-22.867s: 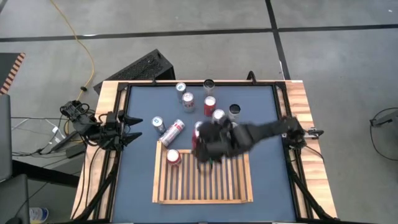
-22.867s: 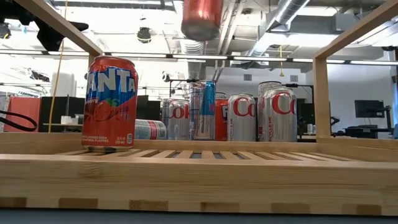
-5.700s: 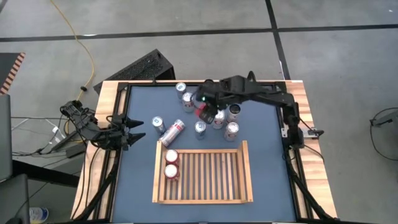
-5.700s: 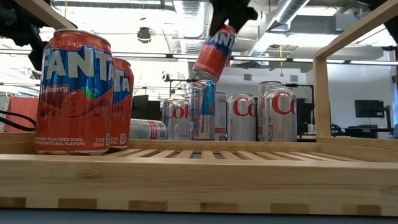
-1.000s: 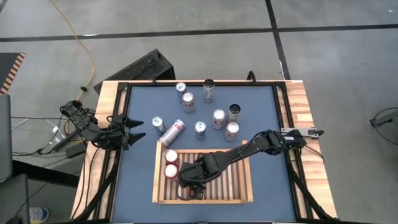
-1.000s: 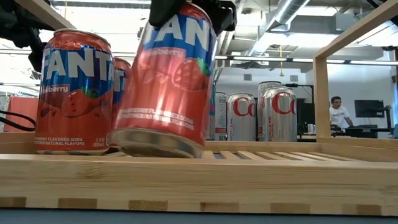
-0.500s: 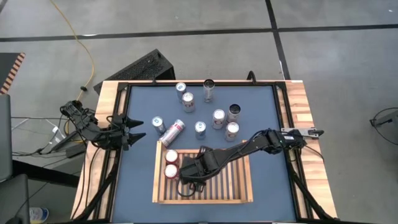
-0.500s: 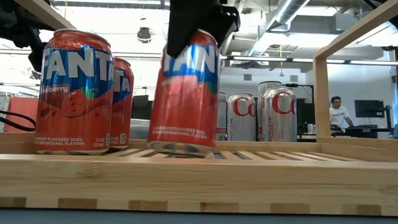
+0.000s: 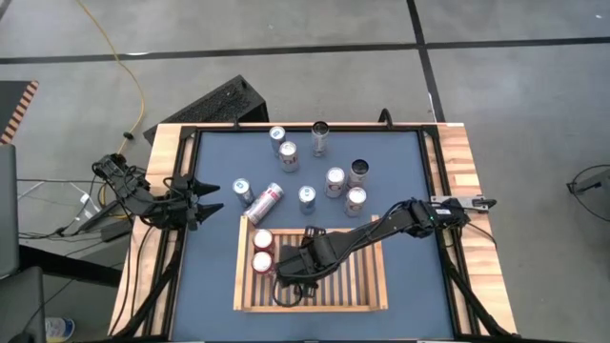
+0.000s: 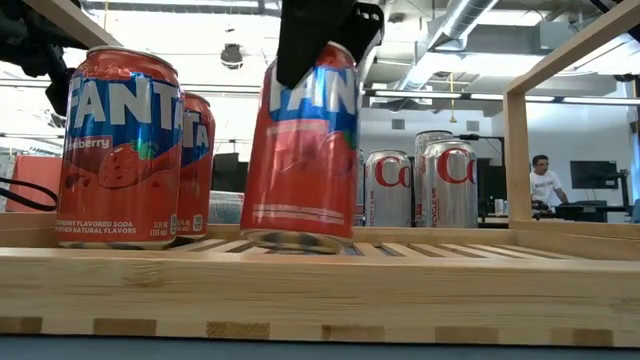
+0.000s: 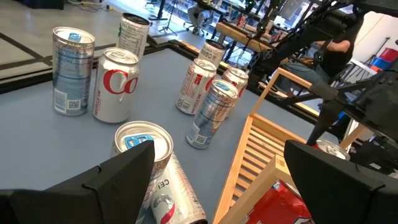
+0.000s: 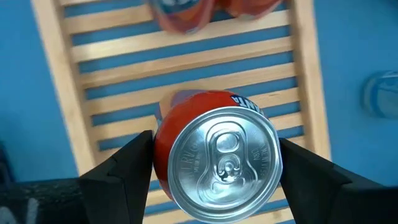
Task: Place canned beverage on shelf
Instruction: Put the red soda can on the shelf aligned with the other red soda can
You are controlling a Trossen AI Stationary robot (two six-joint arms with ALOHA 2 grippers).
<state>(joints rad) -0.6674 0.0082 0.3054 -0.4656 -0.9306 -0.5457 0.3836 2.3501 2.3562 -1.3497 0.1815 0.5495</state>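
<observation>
Red can [image 10: 303,150] not yet upright on shelf [image 9: 374,286], still slightly tilted; clasped by right gripper [image 9: 291,274], beside two cans. Left gripper [image 9: 212,198] wide open, unmoved.

Held can [image 9: 293,273] under end effector [image 9: 294,276]

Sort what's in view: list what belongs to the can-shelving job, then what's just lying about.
Job:
- right gripper, clamped on red Fanta can
- shelf
- two Fanta cans standing on it
- loose cans on the blue tabletop

Lying about:
- left gripper, idle at the table's left edge
- yellow cable
</observation>
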